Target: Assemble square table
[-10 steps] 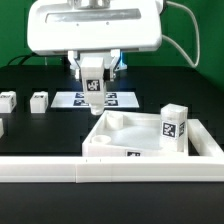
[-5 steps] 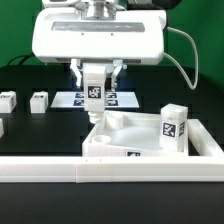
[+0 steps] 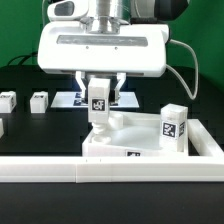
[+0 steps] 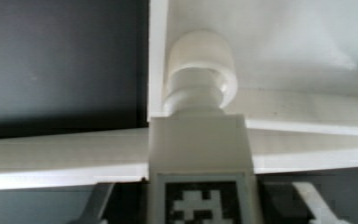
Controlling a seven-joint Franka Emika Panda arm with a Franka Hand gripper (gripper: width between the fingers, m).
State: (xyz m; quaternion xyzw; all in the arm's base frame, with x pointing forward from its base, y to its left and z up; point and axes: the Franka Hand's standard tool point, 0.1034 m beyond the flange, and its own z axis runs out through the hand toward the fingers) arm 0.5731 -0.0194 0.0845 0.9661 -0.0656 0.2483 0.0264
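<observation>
The square table top [image 3: 150,140] lies upside down at the front right, rim up, against the border rail. One white tagged leg [image 3: 174,128] stands in its right corner. My gripper [image 3: 99,100] is shut on another tagged leg [image 3: 99,103] and holds it upright just above the top's left front corner socket [image 3: 100,128]. In the wrist view the held leg [image 4: 201,150] points its screw end at the round socket [image 4: 201,55]. Two more legs [image 3: 39,101] [image 3: 6,101] lie at the exterior view's left.
The marker board [image 3: 72,100] lies behind the gripper, partly hidden. The long white border rail [image 3: 60,168] runs along the front. Another white part [image 3: 2,127] shows at the left edge. A cable hangs at the right rear.
My gripper has moved down with the leg, to just above the table top's left front corner.
</observation>
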